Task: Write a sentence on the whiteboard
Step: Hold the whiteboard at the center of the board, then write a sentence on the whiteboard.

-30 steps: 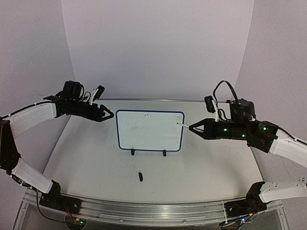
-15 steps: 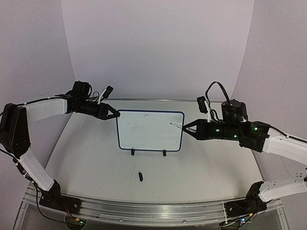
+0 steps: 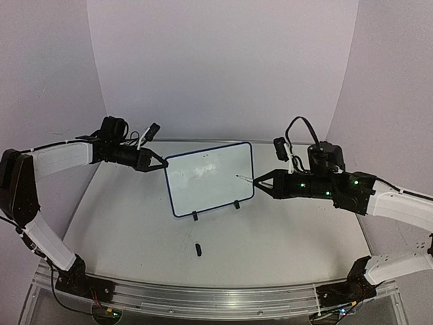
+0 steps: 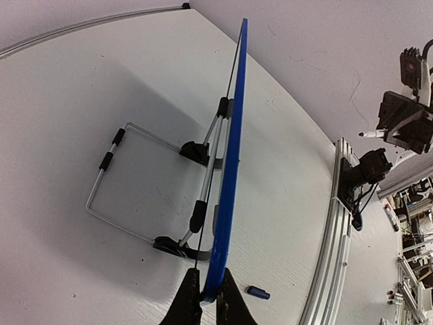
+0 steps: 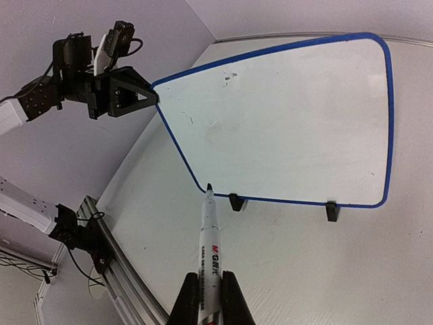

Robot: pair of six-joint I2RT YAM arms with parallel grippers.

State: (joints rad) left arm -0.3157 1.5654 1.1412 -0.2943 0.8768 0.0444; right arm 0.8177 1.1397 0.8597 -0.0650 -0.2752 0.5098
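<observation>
1. Your left fingers are closed tight on the whiteboard. They pinch its blue rim at the 10 o'clock corner in the top view.
2. Your right fingers are clamped on a white pen, with its dark tip pointing out past them.
3. The pen comes in from 3 o'clock. Its tip is in front of the board's face, with a clear gap between them.
4. The whiteboard stands mid-table on its black feet, skewed so its right end is farther from you. Its face shows only faint grey smudges.
5. Behind the board, the wire stand rests on the table.
6. A small dark cap lies on the table at 6 o'clock from the board, well apart from both arms.
</observation>
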